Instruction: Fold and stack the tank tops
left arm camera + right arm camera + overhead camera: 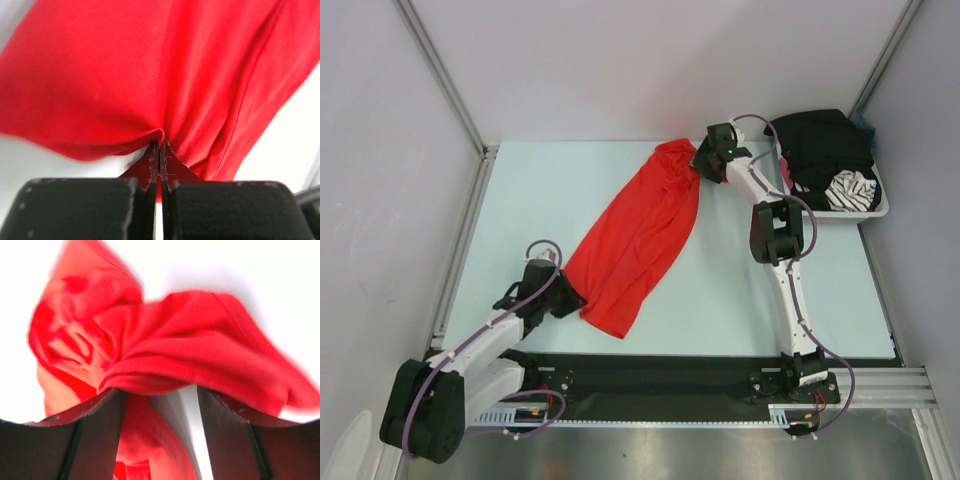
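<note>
Item in hand: one thin-fabric, plain bright red tank top (640,235), laid out as a long diagonal strip on the pale table (540,190), from the near edge left of its middle toward the middle of the far edge. Step judged: spreading-out ahead of the first fold. Left gripper (159,146): closed, with a pinch of the near end of the red tank top clamped between the jaws. Right gripper (160,390): jaws set apart at the bunched far end; cloth is draped over the fingertips (100,405) and appears not to be clamped, though the blurred wrist view leaves this uncertain. Next move: a firm hold on the far end would be needed, then the cloth drawn flat before folding. Count: one red tank top; one soft, plain black tank top (820,145), heaped in one white rectangular plastic basket (882,208) at the far-right corner; one black-and-white striped cloth (852,190) in the same basket; two grippers.
</note>
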